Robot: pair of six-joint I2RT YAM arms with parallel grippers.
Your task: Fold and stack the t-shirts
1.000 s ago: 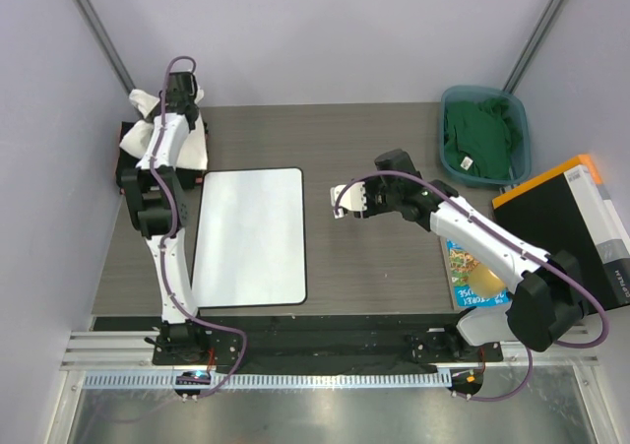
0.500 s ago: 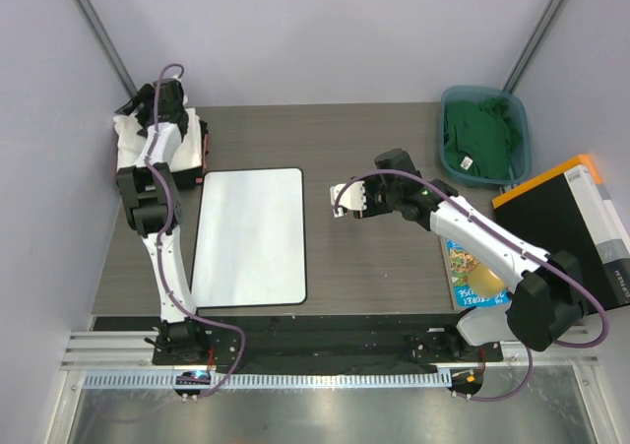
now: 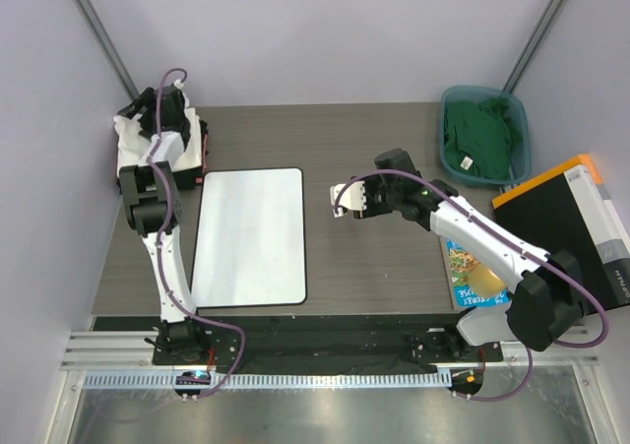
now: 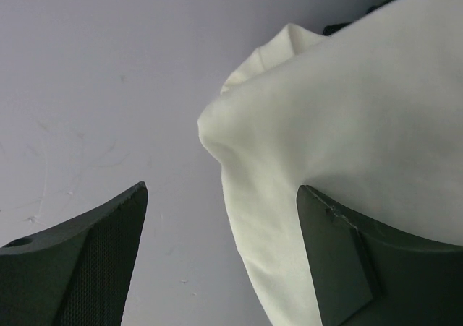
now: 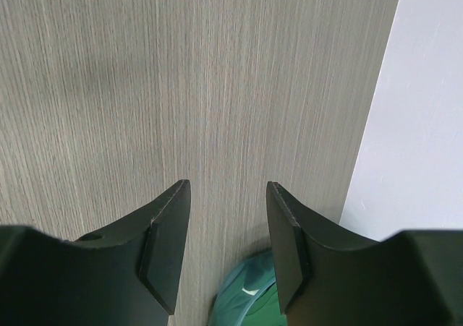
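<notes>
Seemingly, most of the work is done. The white t-shirt (image 3: 128, 141) is laid, apparently folded, at the far left corner of the bench (image 3: 384, 257). The left claw (image 4: 221, 189) is spread wide just beside it, with nothing gripped. The right claw (image 5: 228, 185) is held parted and empty over bare bench. The green t-shirt (image 3: 479, 137) lies crumpled in the bin (image 3: 523, 119) at the far right, and is judged to be left for folding and stacking.

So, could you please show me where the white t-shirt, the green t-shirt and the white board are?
white t-shirt (image 3: 128, 141): top view, its visible left part.
green t-shirt (image 3: 479, 141): top view, middle of the bunched cloth.
white board (image 3: 251, 235): top view, centre of its flat face.
</notes>
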